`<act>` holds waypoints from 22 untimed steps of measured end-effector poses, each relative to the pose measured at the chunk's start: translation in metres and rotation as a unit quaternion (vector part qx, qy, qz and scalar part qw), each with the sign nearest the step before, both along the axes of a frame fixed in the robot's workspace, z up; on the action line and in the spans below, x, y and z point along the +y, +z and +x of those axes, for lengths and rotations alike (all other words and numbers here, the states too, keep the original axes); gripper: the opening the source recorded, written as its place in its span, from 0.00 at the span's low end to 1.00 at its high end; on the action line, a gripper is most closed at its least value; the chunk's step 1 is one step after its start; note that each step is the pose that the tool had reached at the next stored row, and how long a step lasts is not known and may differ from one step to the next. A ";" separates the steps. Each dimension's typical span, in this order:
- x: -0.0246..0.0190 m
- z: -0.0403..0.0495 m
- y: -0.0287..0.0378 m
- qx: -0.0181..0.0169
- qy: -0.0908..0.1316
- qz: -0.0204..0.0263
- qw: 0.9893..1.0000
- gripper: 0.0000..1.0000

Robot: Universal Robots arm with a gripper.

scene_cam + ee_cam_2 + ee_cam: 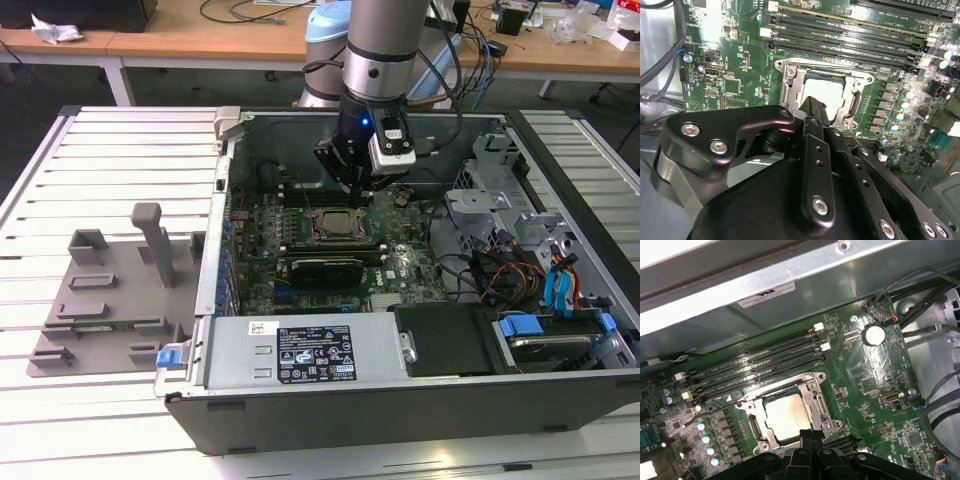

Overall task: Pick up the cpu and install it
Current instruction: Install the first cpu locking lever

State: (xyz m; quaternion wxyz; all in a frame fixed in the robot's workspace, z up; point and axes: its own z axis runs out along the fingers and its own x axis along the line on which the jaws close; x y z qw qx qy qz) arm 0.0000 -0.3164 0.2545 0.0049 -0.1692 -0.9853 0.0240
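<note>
Hovering inside the open computer case (300, 390), the tool (352, 183) hangs just above the motherboard (400, 262), its black fingers (814, 112) drawn together with nothing held between them. Directly beneath the fingertips, the cpu (785, 415) lies flat in the socket (812, 390), its pale silver top bare inside the metal frame in both wrist views. Just beyond the socket from the tool run the long memory slots (760, 365). The case rests on a slatted table (110, 160).
</note>
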 end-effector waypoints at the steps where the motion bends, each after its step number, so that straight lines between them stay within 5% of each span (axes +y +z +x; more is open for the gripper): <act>1: 0.0000 0.0000 0.0000 0.000 0.006 0.000 1.000 0.11; 8: 0.0000 0.0000 0.0000 0.000 0.042 0.000 0.999 0.11; 13: 0.0000 0.0000 0.0000 0.000 0.071 0.000 0.997 0.11; 22: 0.0000 0.0000 0.0000 0.000 0.131 0.000 0.991 0.11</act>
